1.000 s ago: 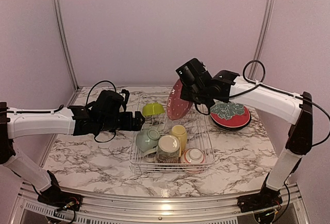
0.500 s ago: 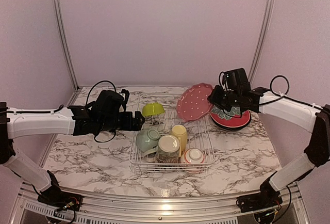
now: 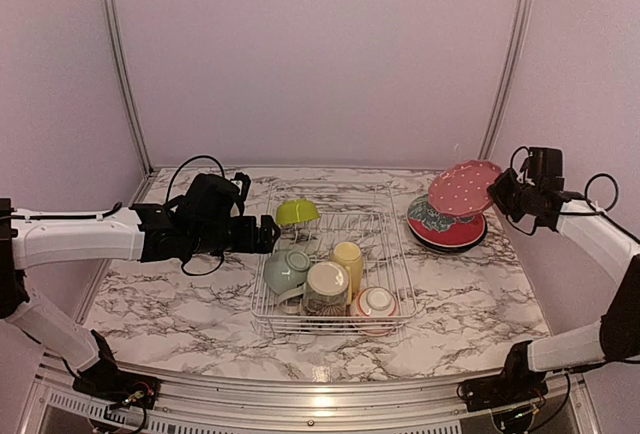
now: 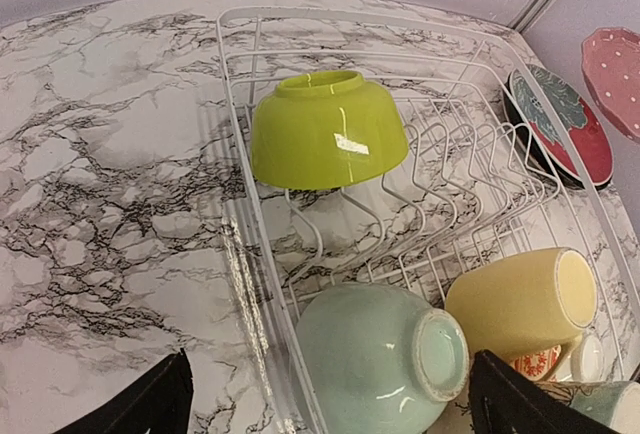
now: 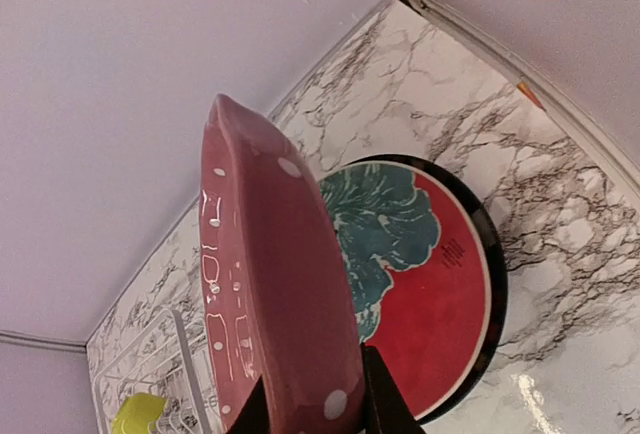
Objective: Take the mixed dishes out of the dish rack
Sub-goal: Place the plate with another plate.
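Jaws on the left arm (image 3: pixel 90 236) are spread wide with nothing in them, parked just off the left side of the rack (image 4: pixel 235 154). From that wrist cam the lime bowl (image 4: pixel 328 130) sits upside down on the tines straight ahead at the far-left corner. A pale bowl (image 4: pixel 385 354) and a yellow mug (image 4: pixel 525 299) lie on their sides nearer in. A cream mug (image 3: pixel 327 287) and a red-patterned bowl (image 3: pixel 375 304) fill the near end.

Over on the right, the jaws are clamped on the rim of a red dotted plate (image 5: pixel 265 294). It hangs tilted above the stack (image 3: pixel 445 229) on the tabletop (image 3: pixel 180 294), right of the rack and well clear of it. The top plate there is the red one with a green flower.

My guess is the set-down hinges on this: the stack is right under the plate, so it needs levelling, then going straight down. Drop it tilted and the low edge probably clips first. For the lime bowl, the left arm is clearly closer.
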Motion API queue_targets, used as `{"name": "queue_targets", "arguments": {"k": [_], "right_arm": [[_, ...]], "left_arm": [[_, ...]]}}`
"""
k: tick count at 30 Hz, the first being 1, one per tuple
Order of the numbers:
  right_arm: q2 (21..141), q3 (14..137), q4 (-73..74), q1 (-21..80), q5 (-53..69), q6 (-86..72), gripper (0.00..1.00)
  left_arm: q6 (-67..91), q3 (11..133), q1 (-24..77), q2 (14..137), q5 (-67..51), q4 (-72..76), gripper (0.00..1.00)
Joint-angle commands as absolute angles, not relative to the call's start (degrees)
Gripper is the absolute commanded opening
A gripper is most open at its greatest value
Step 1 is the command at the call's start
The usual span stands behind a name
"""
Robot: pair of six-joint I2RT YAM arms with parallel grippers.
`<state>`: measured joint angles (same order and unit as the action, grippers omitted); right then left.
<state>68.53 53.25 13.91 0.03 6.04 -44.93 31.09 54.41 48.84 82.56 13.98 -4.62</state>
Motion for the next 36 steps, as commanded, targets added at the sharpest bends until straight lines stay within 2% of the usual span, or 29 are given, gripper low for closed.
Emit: {"name": "queue_targets", "arguments": {"k": [1,21,30,36], "right_arm": [[68.92,53.17,6.79,-6.43,12.06,-45.11,0.00],[82.06,50.05,-2.60,-9.32,18.30,-41.48,0.01],[84.36,50.74,-0.27,-9.33,14.23,-36.63,0.32],[84.90,50.92,2.28,-9.38,12.53,-33.69,0.48]], "left_arm": [[31.11,56.30,48.65,80.98,14.44,-6.72,0.99],[31.29,57.30,48.66,82.34,12.64,-8.25,0.99],[31.46,58.04,48.79,83.13,12.69,-8.78,0.99],[30.58,59.00,48.87,83.51,13.53,-10.21,0.99]]}}
